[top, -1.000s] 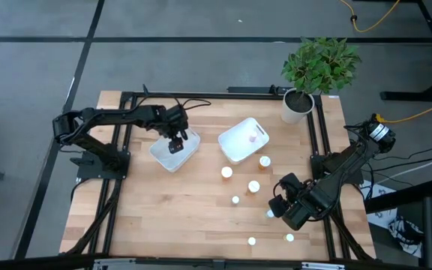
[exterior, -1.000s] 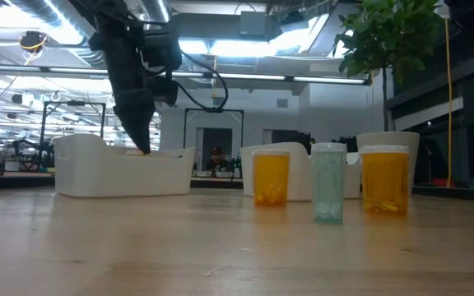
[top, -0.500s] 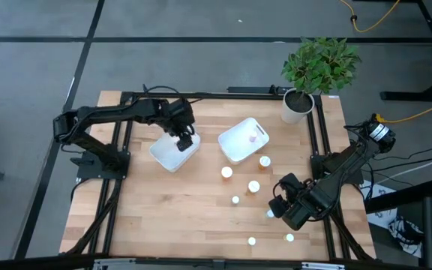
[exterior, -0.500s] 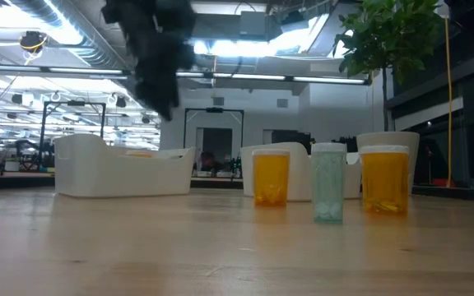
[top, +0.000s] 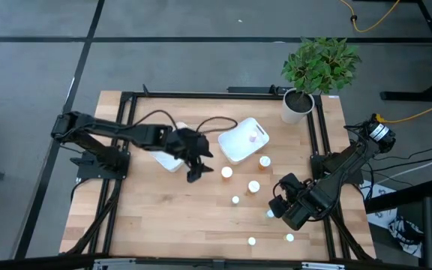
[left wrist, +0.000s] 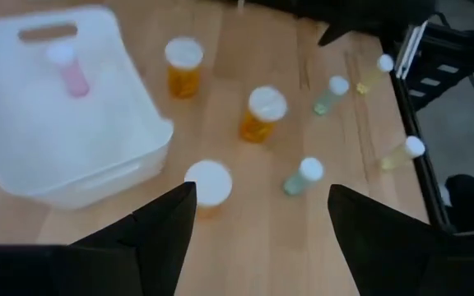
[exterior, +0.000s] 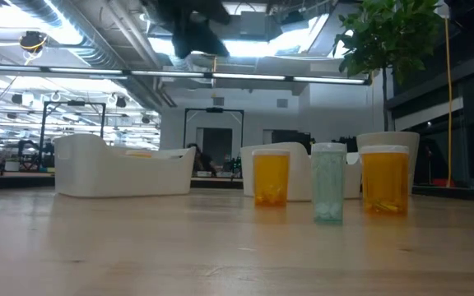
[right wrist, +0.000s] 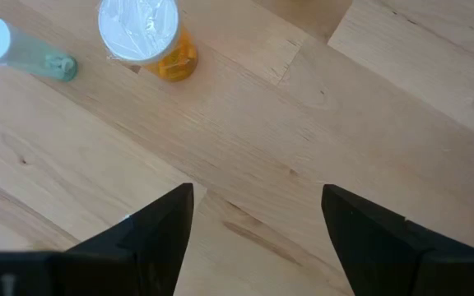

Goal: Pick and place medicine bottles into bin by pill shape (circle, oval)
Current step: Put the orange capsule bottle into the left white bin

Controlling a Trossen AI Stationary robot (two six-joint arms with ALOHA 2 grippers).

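Observation:
Several medicine bottles stand on the wooden table: orange ones with white caps (top: pixel 226 172), (top: pixel 253 186), (top: pixel 265 160) and smaller pale ones (top: pixel 235 199), (top: pixel 251 241), (top: pixel 289 237). A pink bottle (left wrist: pixel 72 70) lies in the right white bin (top: pixel 235 144). My left gripper (top: pixel 199 166) hangs open and empty above the table, between the left white bin (top: pixel 167 159) and the nearest orange bottle (left wrist: pixel 208 185). My right gripper (top: pixel 277 208) waits open at the near right, beside a pale bottle (top: pixel 270 214), touching nothing.
A potted plant (top: pixel 300 105) stands at the far right corner. A black frame (top: pixel 126 187) runs along the table's edges. In the low view, two orange bottles (exterior: pixel 271 177), (exterior: pixel 384 179) flank a pale green one (exterior: pixel 328 182). Bare wood lies at the near left.
My left gripper has risen out of the left bin and swung toward the table's right and near edge, tipping from pointing steeply down to a flatter slant. It now hangs past the bin's right end. Its fingers have kept the same gap.

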